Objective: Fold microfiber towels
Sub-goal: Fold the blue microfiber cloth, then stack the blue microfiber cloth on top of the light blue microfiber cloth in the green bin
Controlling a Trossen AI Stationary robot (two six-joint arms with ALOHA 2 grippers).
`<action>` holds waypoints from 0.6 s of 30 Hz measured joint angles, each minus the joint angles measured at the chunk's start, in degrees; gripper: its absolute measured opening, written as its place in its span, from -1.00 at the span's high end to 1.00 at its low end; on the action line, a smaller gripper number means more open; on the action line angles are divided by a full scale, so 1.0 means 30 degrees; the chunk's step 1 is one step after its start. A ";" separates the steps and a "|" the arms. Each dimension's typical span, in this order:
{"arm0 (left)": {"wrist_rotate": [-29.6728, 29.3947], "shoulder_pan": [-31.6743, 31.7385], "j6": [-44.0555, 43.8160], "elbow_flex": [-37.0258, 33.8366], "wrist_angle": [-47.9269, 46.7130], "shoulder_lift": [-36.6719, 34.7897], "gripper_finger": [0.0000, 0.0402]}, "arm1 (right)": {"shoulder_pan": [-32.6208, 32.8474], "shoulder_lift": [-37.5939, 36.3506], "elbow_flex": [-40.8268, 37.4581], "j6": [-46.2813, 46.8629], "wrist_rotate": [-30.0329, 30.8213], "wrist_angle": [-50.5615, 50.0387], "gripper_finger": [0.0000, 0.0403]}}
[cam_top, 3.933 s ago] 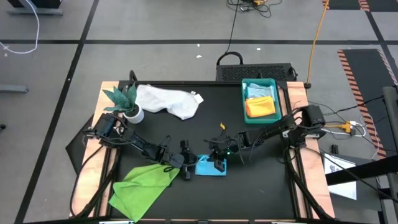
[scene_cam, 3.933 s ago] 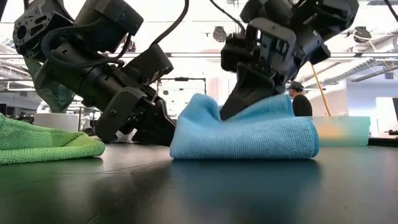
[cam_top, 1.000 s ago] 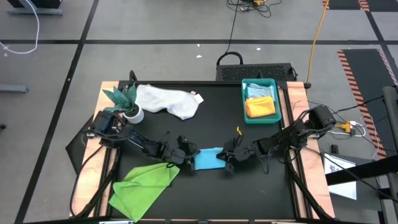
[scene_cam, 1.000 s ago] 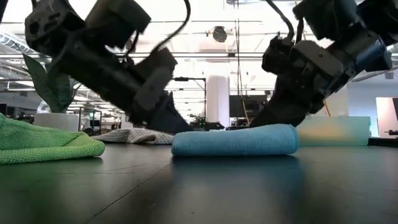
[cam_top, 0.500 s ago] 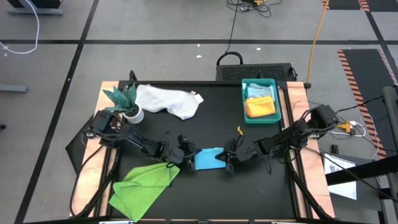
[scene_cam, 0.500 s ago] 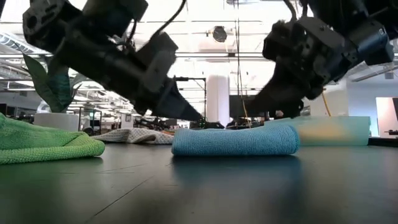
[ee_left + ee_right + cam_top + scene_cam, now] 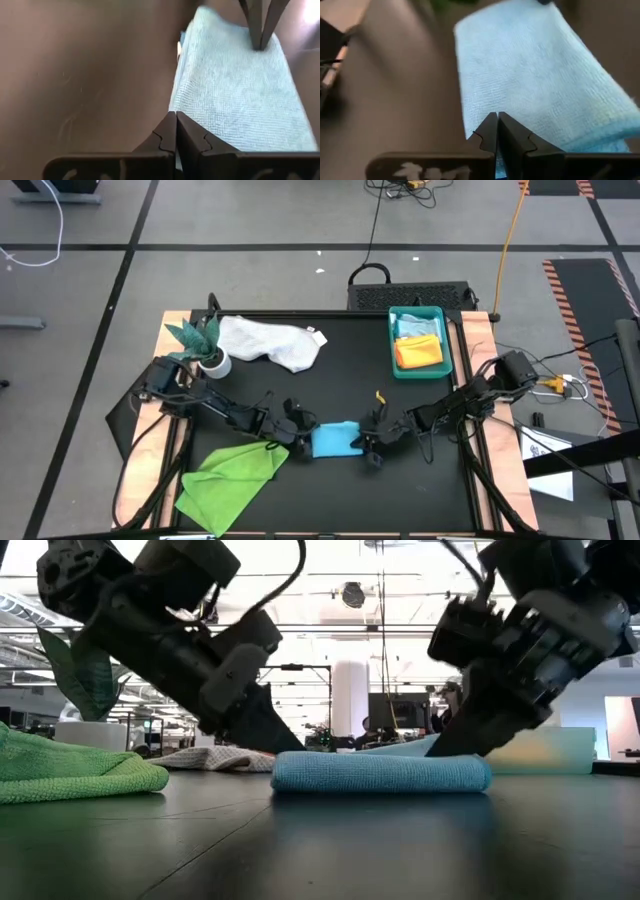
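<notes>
So the turquoise-blue towel (image 7: pixel 333 439) lies folded on the counter (image 7: pixel 350 390), long axis running arm to arm. Left pincer (image 7: pixel 301 438) and right pincer (image 7: pixel 366 446) each clamp an end, fingers together, so both are equally near.

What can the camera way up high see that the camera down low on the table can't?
Only the high view clearly shows the orange towel and the pale blue towel inside the teal tray. Only the low view shows how flat the folded blue towel lies, and the room's bright ceiling behind. Both show that blue towel with the left end effector and right end effector shut at its two ends, the green towel, the white towel and the plant.
</notes>
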 joint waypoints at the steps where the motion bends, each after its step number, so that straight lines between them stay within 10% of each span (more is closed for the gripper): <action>1: -0.0047 -0.0084 0.0012 0.0000 0.0146 -0.0061 0.94 | 0.0107 -0.0227 0.0000 -0.0209 0.0010 0.0011 0.97; 18: -0.3152 -0.1529 0.0438 0.0029 -0.3470 -0.3992 0.98 | 0.0872 -0.5858 0.0007 -0.6470 0.3077 0.2359 0.85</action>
